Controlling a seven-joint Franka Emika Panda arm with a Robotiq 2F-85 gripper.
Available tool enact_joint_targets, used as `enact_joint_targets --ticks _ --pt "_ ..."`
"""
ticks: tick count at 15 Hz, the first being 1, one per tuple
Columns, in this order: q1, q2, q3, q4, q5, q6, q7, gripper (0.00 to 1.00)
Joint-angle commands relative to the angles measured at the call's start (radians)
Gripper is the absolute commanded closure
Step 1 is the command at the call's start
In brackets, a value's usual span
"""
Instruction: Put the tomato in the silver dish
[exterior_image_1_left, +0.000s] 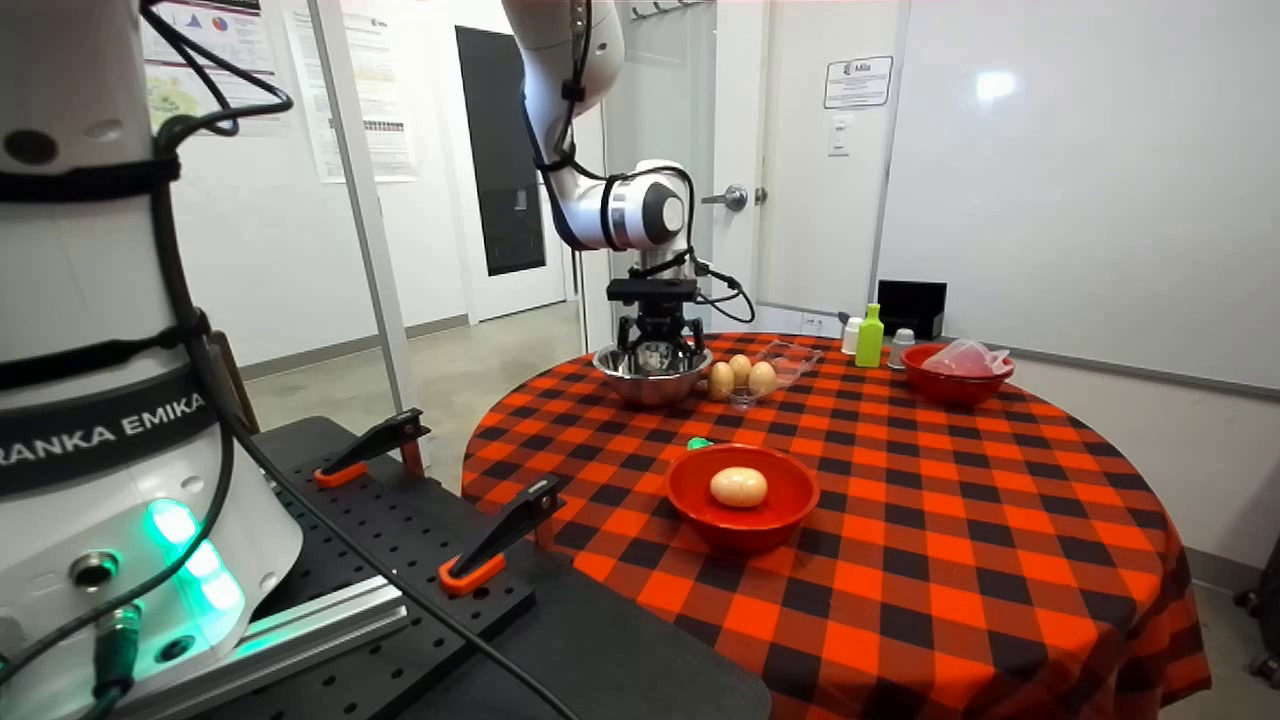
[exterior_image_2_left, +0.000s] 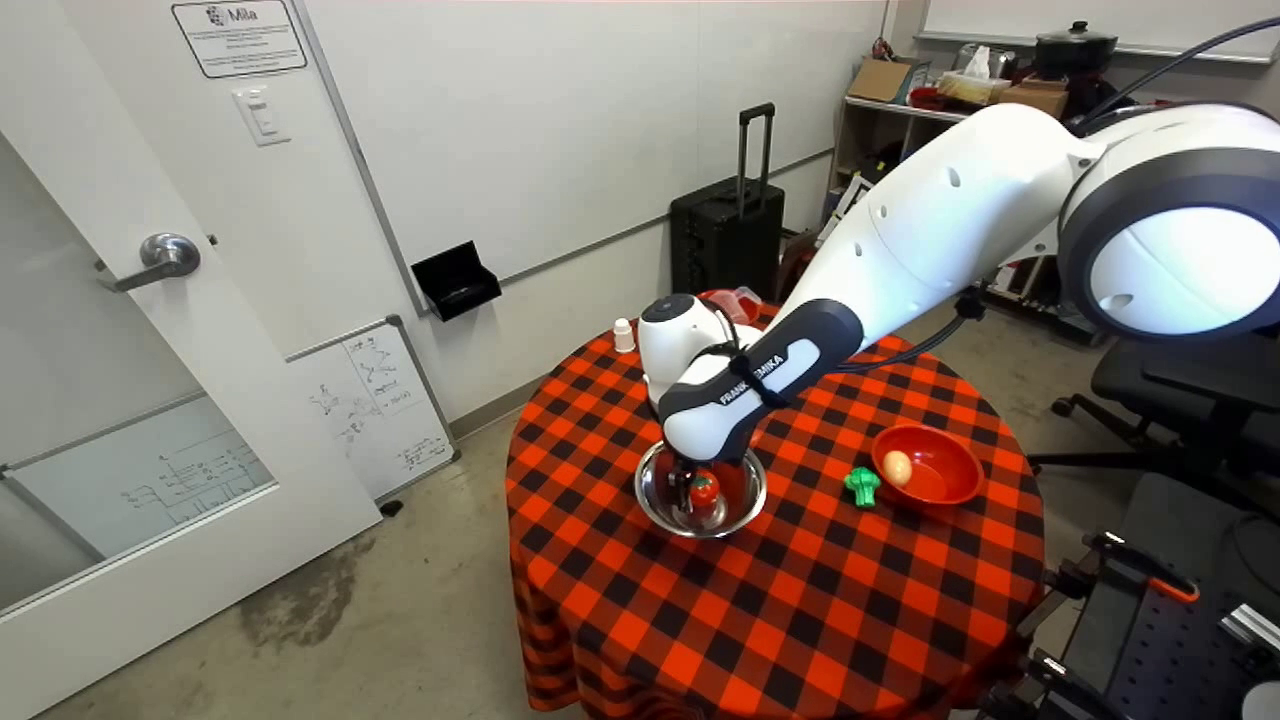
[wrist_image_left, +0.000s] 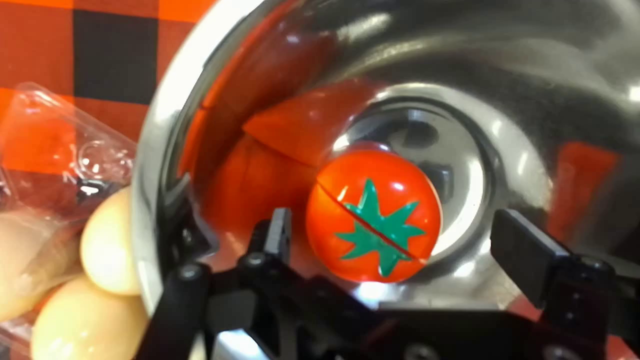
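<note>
I find the toy tomato (wrist_image_left: 372, 215) inside the silver metal bowl (wrist_image_left: 160, 120), aligned between the parted jaws of my released end effector (wrist_image_left: 392, 235), touching neither. I judge straight upward withdrawal is next.

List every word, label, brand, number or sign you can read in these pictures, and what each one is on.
"RANKA EMIKA": the arm's base, its start cut off at the picture's edge.
"FRANK...MIKA": the forearm, middle letters unclear at a black strap.
"Mila": the wall sign; its other lines are too small to read.
Too small or blurred: print on the wall posters, handwriting on the low whiteboards.
</note>
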Motion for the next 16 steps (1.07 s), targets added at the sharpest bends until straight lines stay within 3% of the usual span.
enact_joint_targets --ticks 1,7,16 --pt "-0.007 -0.090 0.018 -0.073 0.000 -0.011 0.008 0.00" --pt "-0.021 -0.232 0.025 -0.204 -0.002 0.024 0.000 0.00" --pt "-0.164 -0.444 0.132 -0.431 0.081 0.061 -0.197 0.00"
